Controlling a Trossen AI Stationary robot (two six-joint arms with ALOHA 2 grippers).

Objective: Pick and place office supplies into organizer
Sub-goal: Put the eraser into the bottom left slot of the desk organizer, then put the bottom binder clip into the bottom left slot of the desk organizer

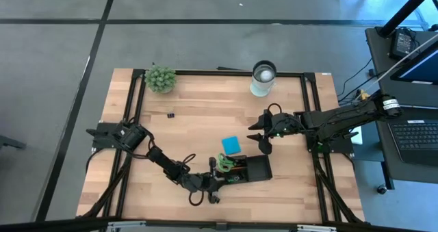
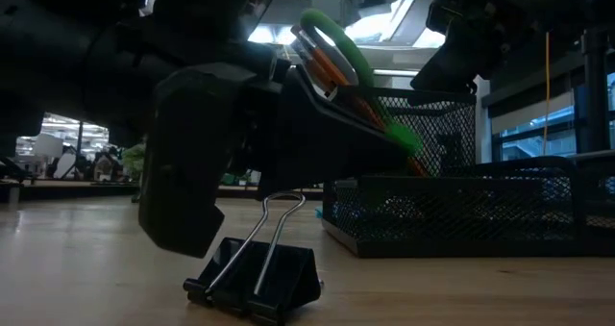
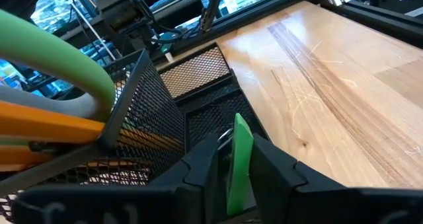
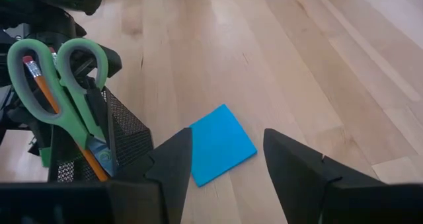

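While the green-handled scissors (image 4: pixel 56 85) and pencils (image 4: pixel 41 85) are already standing in the organizer (image 1: pixel 252 169), the left gripper (image 3: pixel 239 163) is holding its jaws part-open around a small green block (image 3: pixel 239 159) over it; the right gripper (image 4: pixel 225 159) is hovering wide open and empty above the blue note pad (image 4: pixel 221 143) lying just beside it, still to be placed.

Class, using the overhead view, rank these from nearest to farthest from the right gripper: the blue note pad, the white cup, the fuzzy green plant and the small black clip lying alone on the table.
Measured from the right gripper:
1. Blue note pad, just beside it, toward the table's middle.
2. White cup, at the far edge.
3. Small black clip, alone on the left half.
4. Fuzzy green plant, far left corner.
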